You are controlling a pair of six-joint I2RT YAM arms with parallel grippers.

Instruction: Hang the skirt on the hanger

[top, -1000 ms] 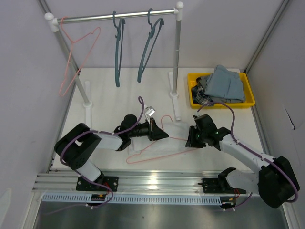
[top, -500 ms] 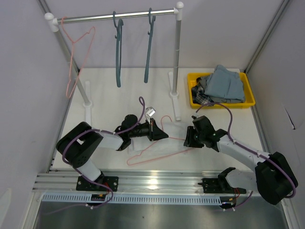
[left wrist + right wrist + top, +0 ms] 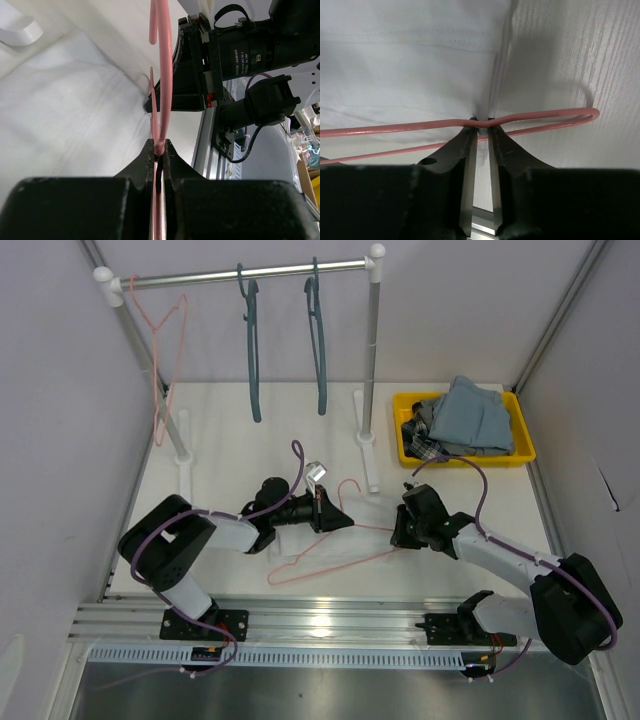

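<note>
On the counter, just on the near side of the rail and close to its right post, the white skirt lies flat with the pink hanger laid across it. One bend of the wire pokes out past the cloth's edge. The change over the last second is small but telling. The right hand has edged in toward the cloth, and its jaws now stand at a slim gap right where the skirt's stitched edge meets the wire. Whether they have caught the cloth, the wire or nothing yet, I cannot tell. The left hand has not budged and stays clamped tight on the hanger's wire near the hook end. Up on the rail, the two teal hangers and the spare pink hanger have swung round to nearly edge-on. I judge that the right hand is taking a pinch at the skirt's edge so as to work it onto the held hanger. Nothing is hung yet, and the lift up to the rail looks some way off.
</note>
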